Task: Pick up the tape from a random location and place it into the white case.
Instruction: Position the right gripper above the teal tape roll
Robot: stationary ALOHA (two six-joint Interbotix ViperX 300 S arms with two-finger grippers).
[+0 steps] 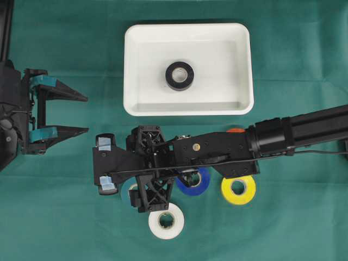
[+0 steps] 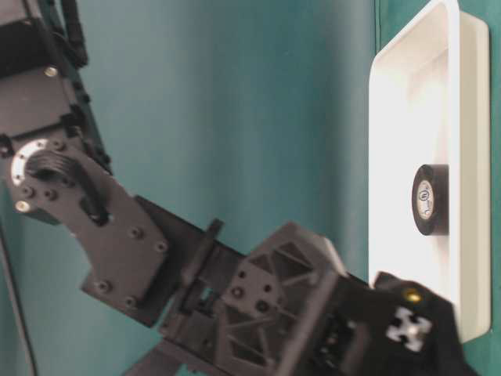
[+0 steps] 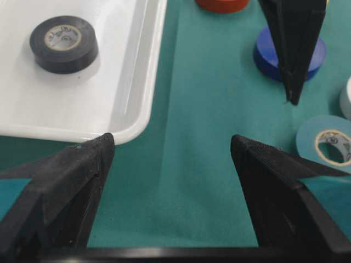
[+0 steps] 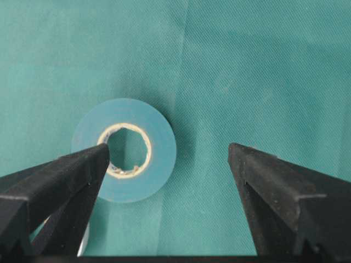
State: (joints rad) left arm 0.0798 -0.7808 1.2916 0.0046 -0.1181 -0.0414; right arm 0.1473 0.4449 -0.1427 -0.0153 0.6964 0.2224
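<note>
We hold our right end effector wide open and empty over the light blue tape, which lies flat on the table beneath its left finger. Next we should centre and descend, then carry it to the white case. The left end effector waits open and empty.

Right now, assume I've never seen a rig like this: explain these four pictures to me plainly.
Two robot arms work over a green cloth. One picture looks straight down, one looks from table height, and two come from cameras mounted on the arms' wrists. The left gripper waits open and empty. The right gripper reaches across, open, holding nothing, above a light blue tape roll. The white case already holds a black tape roll. On the cloth lie white, blue, yellow and red rolls.
</note>
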